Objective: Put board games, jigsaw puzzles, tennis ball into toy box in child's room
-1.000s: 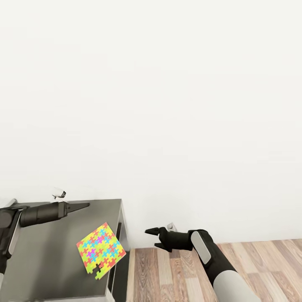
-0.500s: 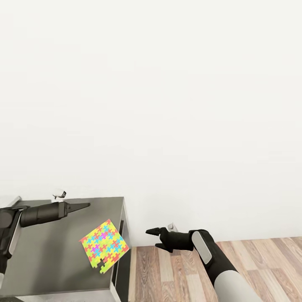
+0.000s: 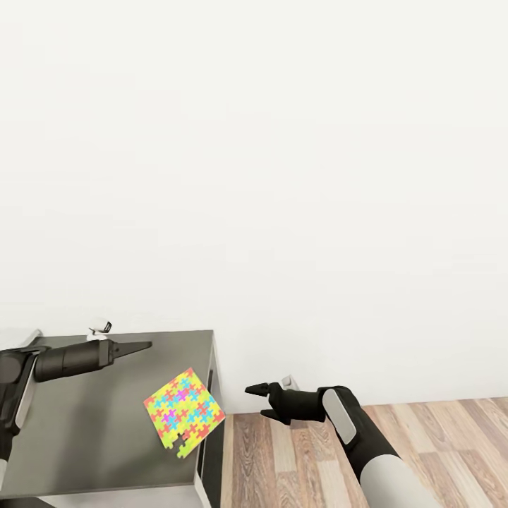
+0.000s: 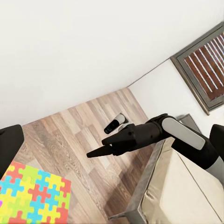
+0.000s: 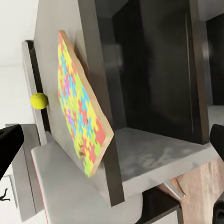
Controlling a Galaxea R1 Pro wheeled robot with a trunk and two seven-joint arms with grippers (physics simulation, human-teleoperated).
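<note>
At the head view's left, the left gripper (image 3: 144, 346) reaches over the dark grey desk surface (image 3: 85, 437); its fingers stand wide apart, seen edge-on as one narrow point, holding nothing. Just to its right lies a thin square jigsaw puzzle sheet of yellow, cyan, pink and orange interlocking pieces (image 3: 184, 411), flat on the surface near the right edge. It is turned like a diamond, one corner towards the white wall (image 3: 282, 176) and the opposite corner towards the robot; being square, it has no clear long axis.

Further right, over the wood-plank floor (image 3: 423, 444), the right gripper (image 3: 255, 399) points leftward towards the desk with its dark fingers slightly apart and empty.

The left wrist view shows a corner of the puzzle sheet (image 4: 32, 198) and, beyond it, the right gripper (image 4: 100, 151) above the floor (image 4: 74, 126), with the cream mattress of a grey-edged bed (image 4: 179, 196) and a framed window with slats (image 4: 205, 70).

The right wrist view looks at the desk from the side: the sheet (image 5: 79, 116) shows its thin edge, a small yellow-green tennis ball (image 5: 39, 101) rests past its far side, and an open dark compartment (image 5: 154, 70) lies under the top.
</note>
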